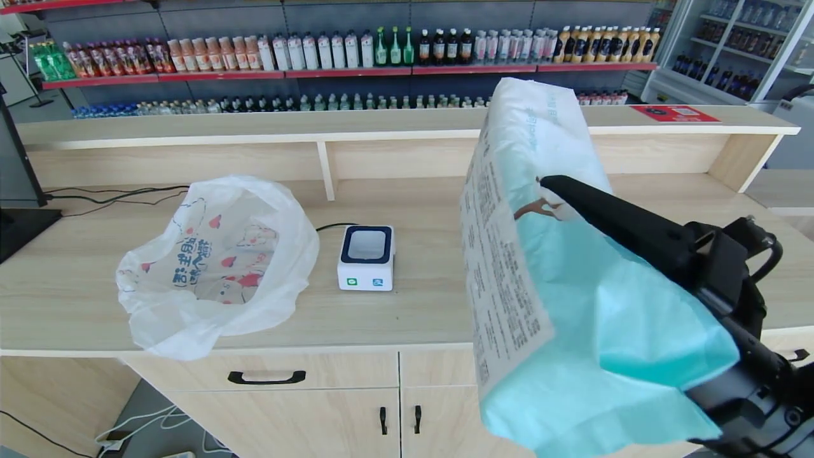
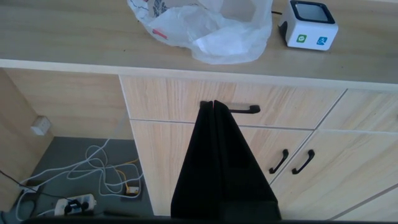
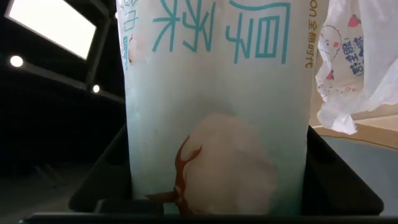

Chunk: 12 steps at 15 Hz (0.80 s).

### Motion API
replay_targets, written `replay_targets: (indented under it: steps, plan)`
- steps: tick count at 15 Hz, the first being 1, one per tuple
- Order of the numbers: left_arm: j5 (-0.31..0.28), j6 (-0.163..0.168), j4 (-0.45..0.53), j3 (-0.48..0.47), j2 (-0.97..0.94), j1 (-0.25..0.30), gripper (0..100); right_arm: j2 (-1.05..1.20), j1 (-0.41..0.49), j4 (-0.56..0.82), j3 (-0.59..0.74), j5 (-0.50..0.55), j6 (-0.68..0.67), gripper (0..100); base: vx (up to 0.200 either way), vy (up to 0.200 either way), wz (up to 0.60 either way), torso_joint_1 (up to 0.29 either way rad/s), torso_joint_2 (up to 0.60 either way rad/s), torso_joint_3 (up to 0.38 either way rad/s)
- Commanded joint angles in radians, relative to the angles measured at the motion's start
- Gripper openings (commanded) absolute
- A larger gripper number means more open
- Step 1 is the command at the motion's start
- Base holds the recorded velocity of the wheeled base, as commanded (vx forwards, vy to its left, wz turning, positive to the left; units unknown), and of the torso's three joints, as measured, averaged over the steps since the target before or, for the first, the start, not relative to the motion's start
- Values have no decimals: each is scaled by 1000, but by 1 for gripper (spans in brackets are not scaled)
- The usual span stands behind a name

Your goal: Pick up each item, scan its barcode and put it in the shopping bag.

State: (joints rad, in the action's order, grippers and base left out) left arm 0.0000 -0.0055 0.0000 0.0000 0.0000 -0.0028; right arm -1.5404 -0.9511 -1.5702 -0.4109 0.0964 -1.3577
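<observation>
Head view: high, faces forward and down across the counter toward the drink shelves; mid range.
Left wrist view: in front of the cabinet, faces along the left gripper at the drawer front and counter edge; mid range.
Right wrist view: faces along the tissue pack; very close.
Shared: shopping bag in all three views; scanner in head and left wrist views.

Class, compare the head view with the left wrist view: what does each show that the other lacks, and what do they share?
Head view adds: a white and teal soft package gripped in the right tool, and red shelves of bottles. Left wrist view adds: the black left tool, shut. Shared: the white plastic shopping bag, the white box scanner, the pale wooden counter.
</observation>
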Motion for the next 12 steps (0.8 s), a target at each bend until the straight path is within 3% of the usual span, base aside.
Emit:
replay_targets:
  steps: [1,4,7,10,12]
  plan:
    - [0,-1,0,0,0,0,0,89,-8,-1,47,0,-101,0,0,0,0,0,0,0]
    - [0,-1,0,0,0,0,0,275,-109,-1,190,-24,-271,0,0,0,0,0,0,0]
    - [0,-1,0,0,0,0,0,387,-201,-1,297,-191,-353,0,0,0,0,0,0,0]
    - [0,-1,0,0,0,0,0,361,-202,-1,271,-219,-503,0,0,0,0,0,0,0]
    - [0,-1,0,0,0,0,0,303,-201,-1,248,-227,-523,0,0,0,0,0,0,0]
